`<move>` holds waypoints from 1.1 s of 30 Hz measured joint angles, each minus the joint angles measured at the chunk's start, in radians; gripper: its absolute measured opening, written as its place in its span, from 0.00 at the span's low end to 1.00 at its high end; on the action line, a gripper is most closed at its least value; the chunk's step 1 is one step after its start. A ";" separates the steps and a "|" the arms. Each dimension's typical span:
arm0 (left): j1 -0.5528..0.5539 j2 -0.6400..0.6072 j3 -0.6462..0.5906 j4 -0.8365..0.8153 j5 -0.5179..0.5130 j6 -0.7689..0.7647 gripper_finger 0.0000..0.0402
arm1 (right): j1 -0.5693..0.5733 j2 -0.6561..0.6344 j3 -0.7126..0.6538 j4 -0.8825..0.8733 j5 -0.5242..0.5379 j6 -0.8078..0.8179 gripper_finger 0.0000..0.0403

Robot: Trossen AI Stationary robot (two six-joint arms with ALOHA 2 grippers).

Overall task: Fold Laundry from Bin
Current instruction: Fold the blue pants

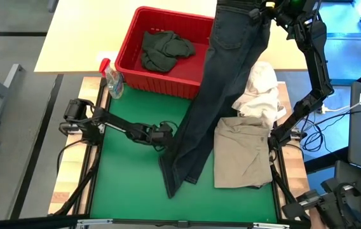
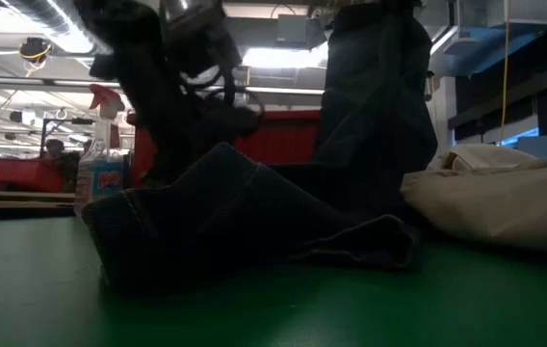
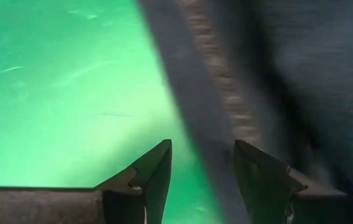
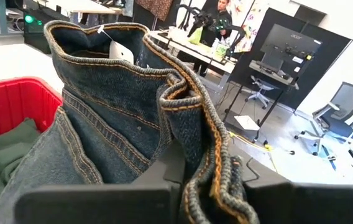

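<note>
Nearest, jeans' leg ends heaped on the green surface. Just left of them, left hand low, fingers spread astride the leg's edge. Right of the jeans, khaki garment lying flat, white bundle behind it. Farther, red bin holding a dark green garment; bottle at its left corner. Farthest right, right hand raised, pinching the jeans' waistband.

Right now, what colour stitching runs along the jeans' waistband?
Orange-tan stitching on the dark denim jeans, clearest in the right wrist view.
</note>
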 joint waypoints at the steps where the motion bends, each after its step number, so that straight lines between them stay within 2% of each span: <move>1: 0.007 0.000 -0.013 0.011 0.001 -0.004 0.41 | 0.000 0.000 0.000 0.000 0.004 0.000 0.11; 6: 0.014 0.010 -0.058 0.174 0.102 0.021 0.41 | 0.000 0.000 0.000 0.000 0.010 -0.020 0.11; 13: -0.001 0.071 -0.059 0.229 0.120 0.045 0.39 | 0.000 0.000 0.000 0.000 0.015 -0.024 0.11; 16: -0.014 0.092 -0.058 0.221 0.110 0.065 0.28 | 0.000 0.000 0.000 -0.007 0.018 -0.027 0.11; 18: -0.025 0.093 -0.058 0.212 0.109 0.070 0.15 | 0.000 0.000 0.000 -0.017 0.021 -0.030 0.11; 19: -0.033 0.083 -0.057 0.195 0.114 0.081 0.09 | 0.000 0.000 0.000 -0.020 0.022 -0.031 0.11; 21: -0.056 0.043 -0.057 0.112 0.137 0.085 0.03 | 0.000 0.000 0.000 -0.024 0.023 -0.031 0.11; 26: -0.143 -0.147 -0.068 -0.212 0.214 0.043 0.01 | 0.001 -0.013 0.000 -0.033 0.021 -0.029 0.11; 29: -0.229 -0.283 -0.063 -0.331 0.257 -0.021 0.01 | 0.001 -0.030 0.000 -0.046 0.023 -0.003 0.11; 33: -0.344 -0.389 -0.066 -0.424 0.234 -0.083 0.01 | 0.001 -0.029 0.000 -0.142 0.068 0.059 0.11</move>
